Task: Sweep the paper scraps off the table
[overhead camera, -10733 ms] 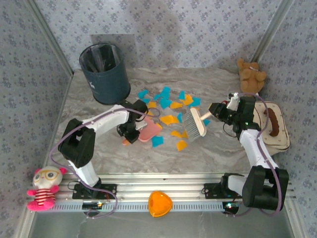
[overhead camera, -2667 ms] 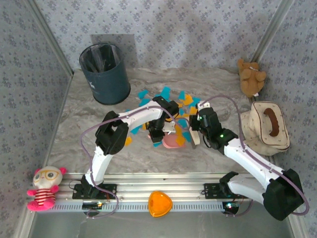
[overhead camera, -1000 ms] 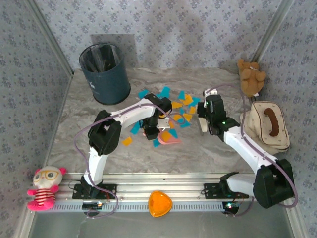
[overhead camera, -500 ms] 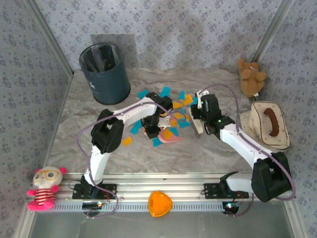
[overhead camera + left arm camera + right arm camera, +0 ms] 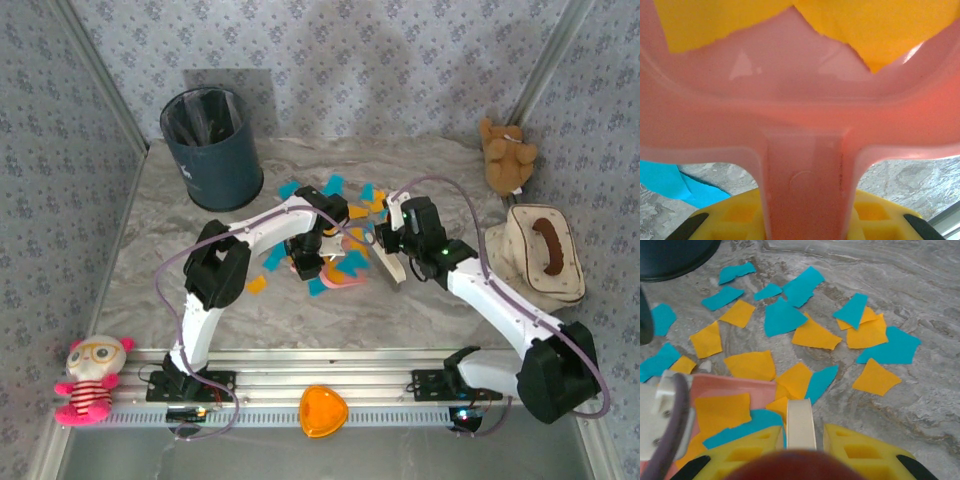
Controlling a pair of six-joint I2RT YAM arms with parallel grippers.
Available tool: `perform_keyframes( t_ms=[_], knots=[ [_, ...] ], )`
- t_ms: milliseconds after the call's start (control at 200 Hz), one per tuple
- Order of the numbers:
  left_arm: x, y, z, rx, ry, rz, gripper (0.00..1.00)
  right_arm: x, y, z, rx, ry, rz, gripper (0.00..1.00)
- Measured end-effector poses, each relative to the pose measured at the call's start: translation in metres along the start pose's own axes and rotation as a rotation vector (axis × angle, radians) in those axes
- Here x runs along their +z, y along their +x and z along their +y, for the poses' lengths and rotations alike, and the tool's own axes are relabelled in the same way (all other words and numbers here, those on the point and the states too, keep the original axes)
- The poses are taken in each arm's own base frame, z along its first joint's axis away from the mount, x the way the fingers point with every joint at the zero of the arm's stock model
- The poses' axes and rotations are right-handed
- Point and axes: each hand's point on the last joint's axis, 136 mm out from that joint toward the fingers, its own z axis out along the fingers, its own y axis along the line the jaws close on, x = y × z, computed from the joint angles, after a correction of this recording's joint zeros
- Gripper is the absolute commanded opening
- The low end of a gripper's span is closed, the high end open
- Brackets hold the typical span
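My left gripper (image 5: 805,215) is shut on the handle of a pink dustpan (image 5: 800,115), which has orange paper scraps (image 5: 880,25) lying in it. From above, this gripper (image 5: 303,262) sits just left of the dustpan (image 5: 340,281) in the middle of the table (image 5: 180,290). My right gripper (image 5: 801,440) is shut on the cream handle of a brush (image 5: 801,422). The brush (image 5: 386,263) stands right beside the pan's open side. Cyan and orange paper scraps (image 5: 812,335) lie scattered on the table beyond the pan (image 5: 725,390), which holds a few.
A dark bin (image 5: 211,148) stands at the back left. A teddy bear (image 5: 507,155) and a cream hat-like thing (image 5: 540,255) are at the right. A pink doll (image 5: 88,380) and an orange heart dish (image 5: 322,410) rest by the front rail.
My right gripper has carried the brush left and nearer, up to the dustpan's mouth. The left gripper and the dustpan have moved right, toward the middle.
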Motion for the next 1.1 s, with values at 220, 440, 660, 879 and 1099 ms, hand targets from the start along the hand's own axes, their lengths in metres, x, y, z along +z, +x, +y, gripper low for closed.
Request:
perform_keyframes(
  t_ms=[220, 440, 660, 879, 1099],
  knots=[
    [0.0, 0.0, 0.0, 0.0, 0.001, 0.0, 0.0, -0.014, -0.009, 0.005, 0.006, -0.024, -0.041, 0.0],
    [0.004, 0.002, -0.002, 0.001, 0.009, 0.01, 0.0, -0.03, -0.019, -0.013, 0.037, 0.075, -0.107, 0.0],
    [0.006, 0.003, -0.003, 0.001, 0.014, 0.014, 0.0, -0.027, -0.023, -0.031, 0.068, 0.17, -0.137, 0.0],
    [0.006, 0.003, -0.003, 0.001, 0.014, 0.014, 0.0, 0.001, -0.008, -0.032, 0.071, 0.185, -0.068, 0.0],
    [0.006, 0.003, -0.003, 0.001, 0.014, 0.014, 0.0, 0.011, -0.004, -0.022, 0.065, 0.137, -0.051, 0.0]
  ],
)
